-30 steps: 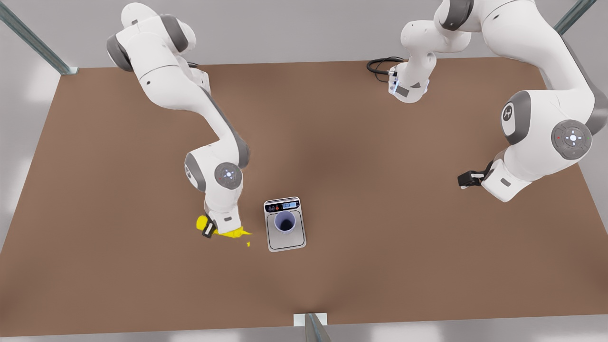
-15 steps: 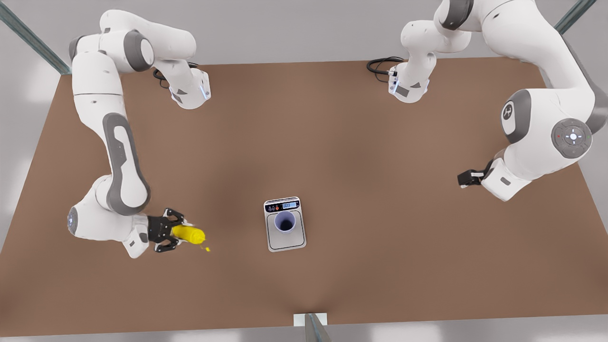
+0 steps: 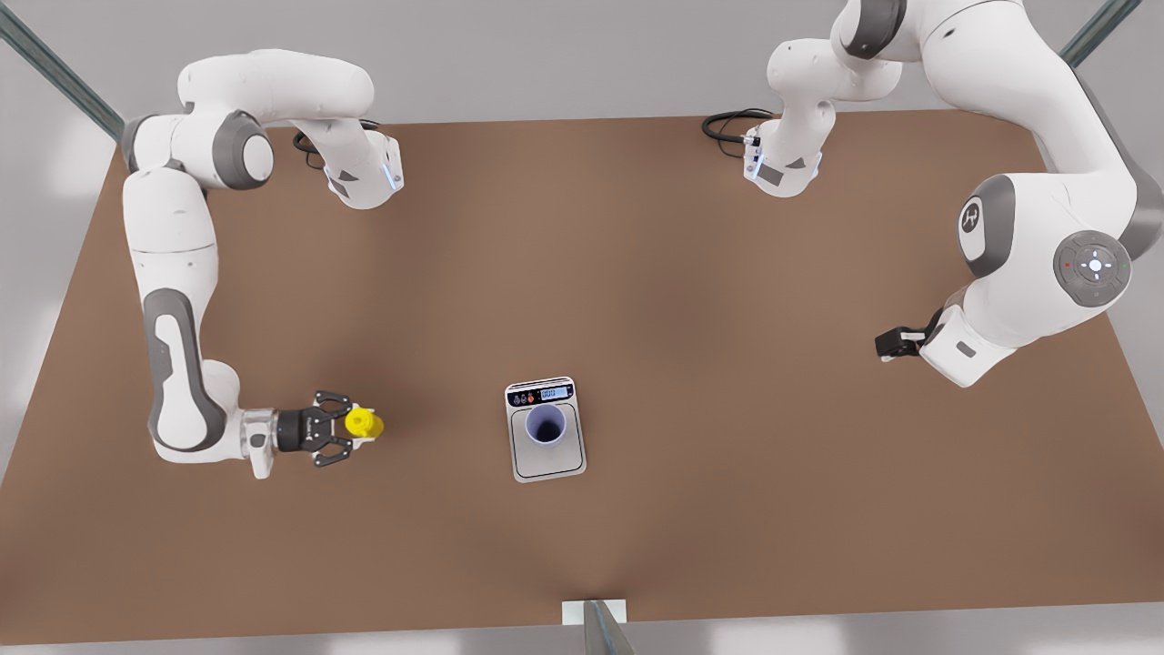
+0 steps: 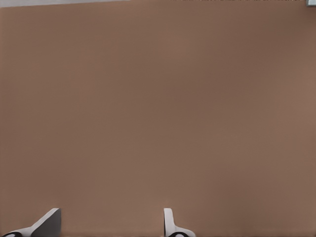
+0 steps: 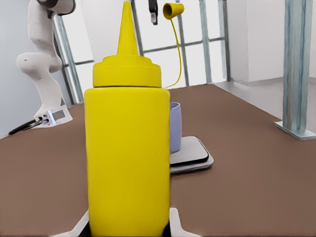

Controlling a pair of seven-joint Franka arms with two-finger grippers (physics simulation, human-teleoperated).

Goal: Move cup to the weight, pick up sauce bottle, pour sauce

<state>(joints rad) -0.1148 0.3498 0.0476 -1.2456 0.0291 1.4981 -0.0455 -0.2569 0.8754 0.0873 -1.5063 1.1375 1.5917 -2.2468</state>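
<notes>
Small lavender-blue tumbler cup (image 3: 546,425) already sits on the flat silver-grey kitchen scale (image 3: 548,465), frame centre. Right gripper (image 3: 349,426) at lower left is clamped on the upright yellow squeeze bottle (image 3: 364,423), well apart. Pour left. Left gripper (image 4: 111,223) waits, fingers apart, over bare brown worktop (image 4: 158,108).

i count one yellow plastic squeeze bottle (image 3: 364,423), one lavender-blue tumbler cup (image 3: 546,425), one silver-grey flat kitchen scale (image 3: 546,459), two white arms.
</notes>
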